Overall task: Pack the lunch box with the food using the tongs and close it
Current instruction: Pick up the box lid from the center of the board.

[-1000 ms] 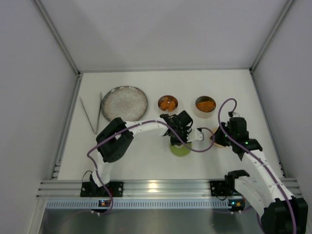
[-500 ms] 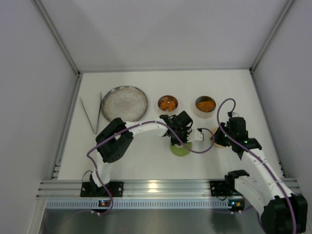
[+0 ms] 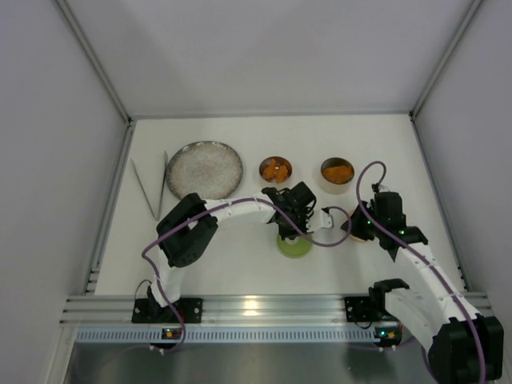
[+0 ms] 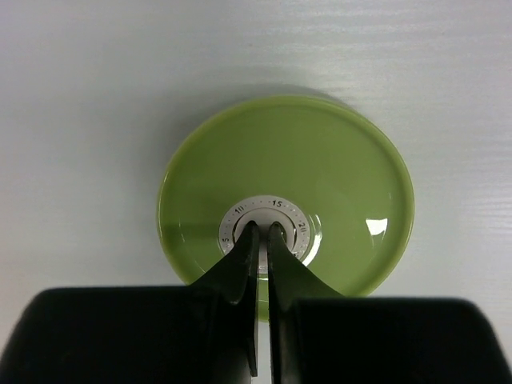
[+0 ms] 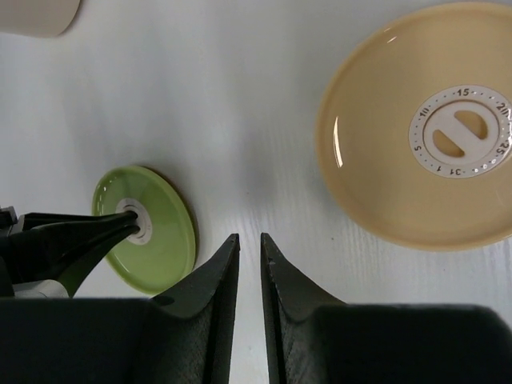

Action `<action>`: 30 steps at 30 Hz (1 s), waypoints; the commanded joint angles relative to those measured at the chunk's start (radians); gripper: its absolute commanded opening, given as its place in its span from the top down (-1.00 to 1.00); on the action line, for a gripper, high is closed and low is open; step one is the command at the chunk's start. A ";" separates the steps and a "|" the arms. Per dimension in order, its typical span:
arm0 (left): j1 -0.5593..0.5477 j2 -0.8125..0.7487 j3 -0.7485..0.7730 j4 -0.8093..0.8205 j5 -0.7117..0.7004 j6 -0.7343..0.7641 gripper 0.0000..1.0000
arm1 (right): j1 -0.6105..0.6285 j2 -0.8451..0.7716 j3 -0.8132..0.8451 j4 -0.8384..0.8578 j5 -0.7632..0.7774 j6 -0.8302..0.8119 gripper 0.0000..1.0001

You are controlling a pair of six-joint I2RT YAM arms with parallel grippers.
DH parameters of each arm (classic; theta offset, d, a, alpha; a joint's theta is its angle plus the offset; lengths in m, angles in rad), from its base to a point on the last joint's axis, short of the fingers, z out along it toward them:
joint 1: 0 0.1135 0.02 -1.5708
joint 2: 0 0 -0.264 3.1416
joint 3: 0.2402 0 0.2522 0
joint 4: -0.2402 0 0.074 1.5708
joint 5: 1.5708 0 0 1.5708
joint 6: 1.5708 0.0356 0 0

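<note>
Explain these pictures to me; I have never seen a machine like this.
Two robot arms are bolted to the near edge of a table. One picture looks down from above; the other two come from a camera on each wrist. The left arm has its jaws shut on the white centre of a green lid. The right arm holds its jaws a slit apart, empty, beside a tan lid. Toward the back stand two open tins with orange food inside, a grey plate and, far left, tongs.
</note>
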 commanded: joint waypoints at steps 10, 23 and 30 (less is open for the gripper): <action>0.018 -0.038 0.109 -0.117 -0.018 -0.072 1.00 | -0.008 0.008 -0.031 0.085 -0.081 0.054 0.69; 0.087 -0.049 0.195 -0.160 -0.006 -0.093 1.00 | -0.006 0.036 -0.034 0.165 -0.145 0.102 0.69; 0.122 -0.046 0.234 -0.174 0.014 -0.127 1.00 | -0.006 0.046 -0.001 0.140 -0.125 0.094 0.70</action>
